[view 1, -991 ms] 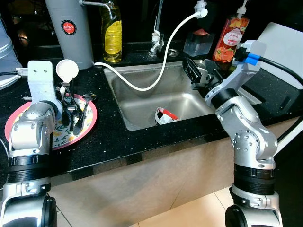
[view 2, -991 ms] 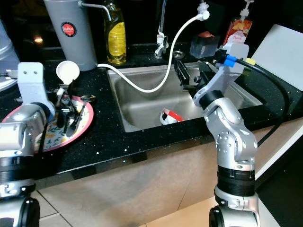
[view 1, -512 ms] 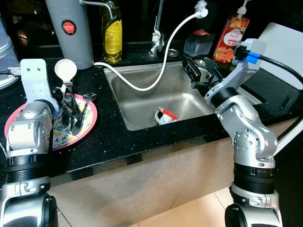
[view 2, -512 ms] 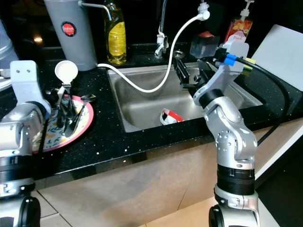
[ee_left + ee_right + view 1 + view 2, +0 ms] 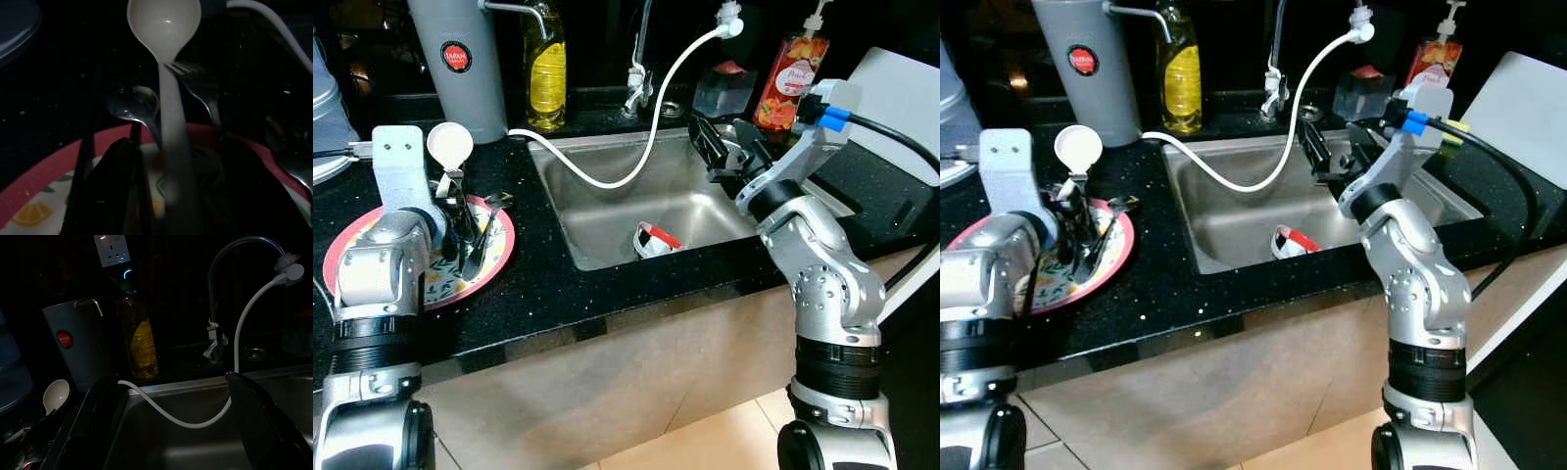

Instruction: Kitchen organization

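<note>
A pink-rimmed plate (image 5: 499, 257) with a lemon pattern lies on the black counter at my left. It holds metal spoons (image 5: 134, 100), a fork (image 5: 195, 88) and a white plastic spoon (image 5: 450, 145) whose bowl points away from me. My left gripper (image 5: 460, 220) is down on the plate. Its fingers (image 5: 117, 191) stand open on either side of the white spoon's handle (image 5: 173, 161). My right gripper (image 5: 724, 152) hovers open and empty above the right side of the steel sink (image 5: 607, 225). A red and white cup (image 5: 656, 238) lies tipped in the basin.
A white hose (image 5: 656, 127) runs from the tap across the sink onto the counter. Behind stand a grey jug (image 5: 460, 59), a yellow bottle (image 5: 546, 69), a clear box (image 5: 724, 88) and a peach soap pump (image 5: 790, 78). A white board (image 5: 901, 88) leans at far right.
My left wrist swung slightly left over the plate, then back right to where it was. The white spoon barely shifted. The right arm stays still.
</note>
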### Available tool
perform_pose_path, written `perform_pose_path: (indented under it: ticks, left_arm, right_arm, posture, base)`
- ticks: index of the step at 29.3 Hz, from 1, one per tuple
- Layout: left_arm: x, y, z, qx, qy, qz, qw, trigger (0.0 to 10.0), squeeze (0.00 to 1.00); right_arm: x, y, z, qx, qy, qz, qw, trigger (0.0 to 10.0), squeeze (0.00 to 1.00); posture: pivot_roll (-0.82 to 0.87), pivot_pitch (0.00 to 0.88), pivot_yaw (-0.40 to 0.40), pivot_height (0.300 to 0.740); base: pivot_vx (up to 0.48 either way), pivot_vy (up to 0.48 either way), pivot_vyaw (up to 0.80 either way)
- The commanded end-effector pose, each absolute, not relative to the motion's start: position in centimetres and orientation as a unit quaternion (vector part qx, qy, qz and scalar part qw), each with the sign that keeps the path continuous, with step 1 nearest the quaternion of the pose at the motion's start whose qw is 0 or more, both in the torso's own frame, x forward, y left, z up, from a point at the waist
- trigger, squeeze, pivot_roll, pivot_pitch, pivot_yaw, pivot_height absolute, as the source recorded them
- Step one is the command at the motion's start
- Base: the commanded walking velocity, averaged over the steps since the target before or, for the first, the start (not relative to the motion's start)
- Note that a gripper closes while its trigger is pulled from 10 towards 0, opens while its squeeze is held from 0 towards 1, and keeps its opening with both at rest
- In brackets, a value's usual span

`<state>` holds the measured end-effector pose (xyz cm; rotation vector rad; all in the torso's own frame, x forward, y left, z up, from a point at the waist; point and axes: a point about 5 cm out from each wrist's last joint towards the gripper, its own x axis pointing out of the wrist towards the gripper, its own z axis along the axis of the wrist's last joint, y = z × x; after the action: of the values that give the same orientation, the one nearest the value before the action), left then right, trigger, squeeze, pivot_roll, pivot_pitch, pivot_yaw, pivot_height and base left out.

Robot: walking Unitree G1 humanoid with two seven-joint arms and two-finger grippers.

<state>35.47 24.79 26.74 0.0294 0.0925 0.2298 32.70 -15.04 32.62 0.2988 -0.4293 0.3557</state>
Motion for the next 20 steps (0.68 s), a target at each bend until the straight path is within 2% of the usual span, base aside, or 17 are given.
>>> perform_pose_path:
  ticks: [1,2,11,20]
  left_arm:
    - [35.7,24.4,25.8,0.015,0.070,0.112,0.991,3.3,0.00]
    - [35.6,24.7,25.0,0.017,0.078,0.118,0.990,0.0,0.00]
    - [35.1,25.1,23.8,-0.010,0.097,0.131,0.987,0.0,0.00]
    - [34.9,25.6,24.3,-0.019,0.082,0.151,0.985,0.0,0.00]
  right_arm:
    - [32.7,-15.3,32.8,0.155,-0.218,0.172,0.948,10.0,0.00]
    - [32.6,-15.4,32.7,0.155,-0.217,0.170,0.949,10.0,0.00]
    - [32.6,-15.5,32.6,0.157,-0.216,0.170,0.949,10.0,0.00]
    - [32.7,-15.4,32.8,0.157,-0.217,0.173,0.948,10.0,0.00]
  posture:
    - [-0.11,0.084,-0.067,0.740]
    - [-0.11,0.086,-0.065,0.740]
    - [-0.11,0.084,-0.068,0.740]
    - [-0.11,0.083,-0.074,0.740]
  base:
    - [0.000,0.000,0.00]
    - [0.000,0.000,0.00]
    - [0.000,0.000,0.00]
    - [0.000,0.000,0.00]
